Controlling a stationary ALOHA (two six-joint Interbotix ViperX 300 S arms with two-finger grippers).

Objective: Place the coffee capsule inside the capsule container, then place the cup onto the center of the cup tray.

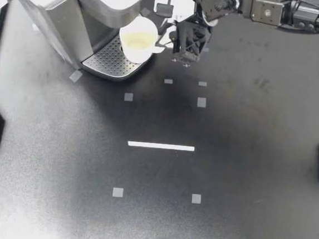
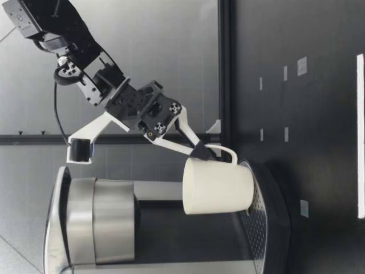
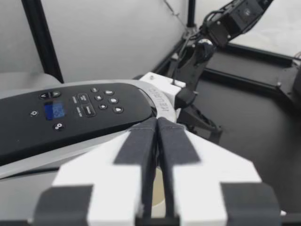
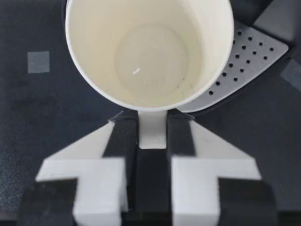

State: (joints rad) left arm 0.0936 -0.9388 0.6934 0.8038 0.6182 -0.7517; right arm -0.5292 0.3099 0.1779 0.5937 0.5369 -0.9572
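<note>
1. Looking down on a dark counter (image 1: 244,177), carrying a white tape strip (image 1: 161,146) at the middle of the frame and small grey tape squares (image 1: 118,192) above and below it.
2. Reaching in from the upper right of the frame with the right gripper (image 1: 169,42), ending just right of upper centre.
3. Pinching the handle (image 4: 152,131) of the white cup (image 1: 138,41) in that gripper, fingers closed on it from both sides, as shown plainly in the right wrist view.
4. Holding the cup upright, mouth up and empty, in the upper middle of the frame, over the edge of the perforated cup tray (image 1: 110,62) that faces the frame's right, not over its centre.
5. Seeing from table height the cup's base right at the tray's outer edge; not being able to tell whether touching it or hanging just clear.
6. Facing the coffee machine (image 1: 74,11) in the upper left of the frame, with the tray at its foot.
7. Hovering the left gripper (image 3: 156,125) off to the left of the machine's dark button panel (image 3: 84,106), fingers pressed together with nothing between them.
</note>
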